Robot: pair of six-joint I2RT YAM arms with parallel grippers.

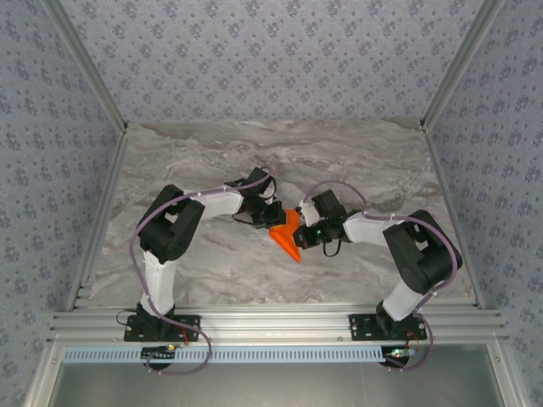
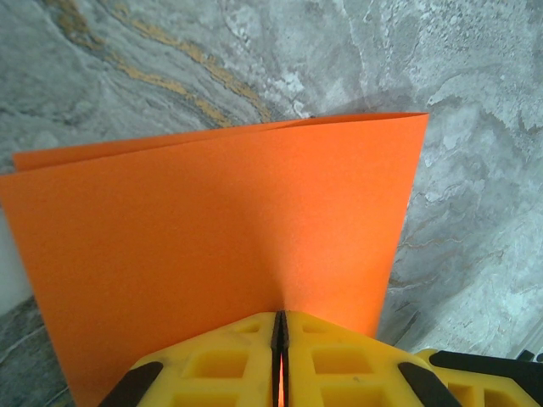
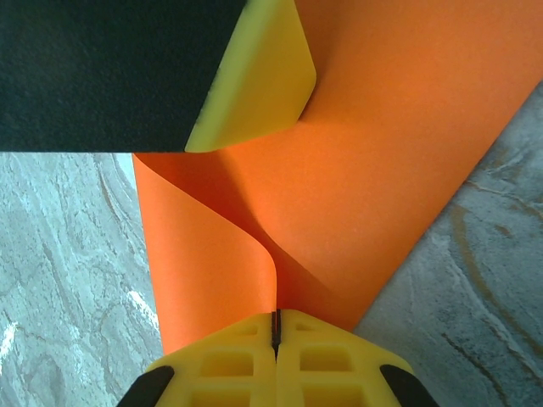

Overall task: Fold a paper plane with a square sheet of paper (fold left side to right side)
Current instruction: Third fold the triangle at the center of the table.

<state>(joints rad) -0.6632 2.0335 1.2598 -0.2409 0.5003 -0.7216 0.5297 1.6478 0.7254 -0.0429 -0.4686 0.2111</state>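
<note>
My left gripper (image 2: 280, 329) and right gripper (image 3: 276, 324) face each other, each pinching the folded square sheet of paper (image 1: 289, 238) between them.

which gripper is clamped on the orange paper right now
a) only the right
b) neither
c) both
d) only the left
c: in its own wrist view, the left gripper has its yellow fingers pinched shut on the middle of the orange sheet of paper, and the right gripper pinches an edge the same way.
</note>
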